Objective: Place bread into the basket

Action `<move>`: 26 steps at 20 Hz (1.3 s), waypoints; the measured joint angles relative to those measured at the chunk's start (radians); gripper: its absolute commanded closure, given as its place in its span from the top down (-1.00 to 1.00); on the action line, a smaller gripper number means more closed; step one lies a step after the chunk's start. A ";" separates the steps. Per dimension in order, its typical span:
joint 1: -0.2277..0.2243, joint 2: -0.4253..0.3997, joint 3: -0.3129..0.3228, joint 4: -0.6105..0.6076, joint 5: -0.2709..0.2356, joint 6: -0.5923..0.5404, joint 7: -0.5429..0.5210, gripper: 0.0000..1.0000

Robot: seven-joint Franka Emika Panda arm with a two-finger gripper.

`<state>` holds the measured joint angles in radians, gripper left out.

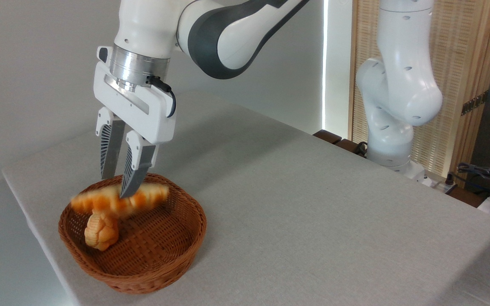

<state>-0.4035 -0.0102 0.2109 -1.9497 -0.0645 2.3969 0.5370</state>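
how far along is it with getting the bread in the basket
Nearly done, by the look of it. The long bread is blurred, falling into the basket, above the small lumpy bread piece already in there. The gripper has its fingers spread just above the loaf, seemingly open, so it looks just released or dropping. Left: the loaf settling and the arm pulling clear.

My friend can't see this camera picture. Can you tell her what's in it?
A white robot arm's gripper is above a round brown basket on a grey table, with a long orange bread, blurred, dropping just below its fingers. A smaller lumpy bread piece sits in the basket below it.
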 measured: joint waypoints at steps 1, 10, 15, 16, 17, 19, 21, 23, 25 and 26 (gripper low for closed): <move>0.000 0.000 0.000 0.000 0.000 0.000 0.000 1.00; -0.004 -0.055 -0.005 0.017 0.000 -0.327 0.004 1.00; -0.004 -0.107 -0.001 0.018 0.036 -0.520 0.005 1.00; -0.004 -0.111 0.000 0.018 0.067 -0.527 0.005 1.00; -0.004 -0.114 0.000 0.018 0.091 -0.529 0.005 1.00; -0.004 -0.120 0.003 0.018 0.107 -0.529 0.005 1.00; -0.003 -0.127 0.009 0.018 0.107 -0.529 0.005 1.00; -0.003 -0.133 0.018 0.018 0.107 -0.529 0.005 1.00; -0.002 -0.137 0.023 0.018 0.106 -0.530 0.006 1.00; -0.002 -0.138 0.024 0.018 0.099 -0.530 0.006 1.00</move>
<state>-0.4057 -0.1478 0.2344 -1.9316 0.0347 1.8672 0.5426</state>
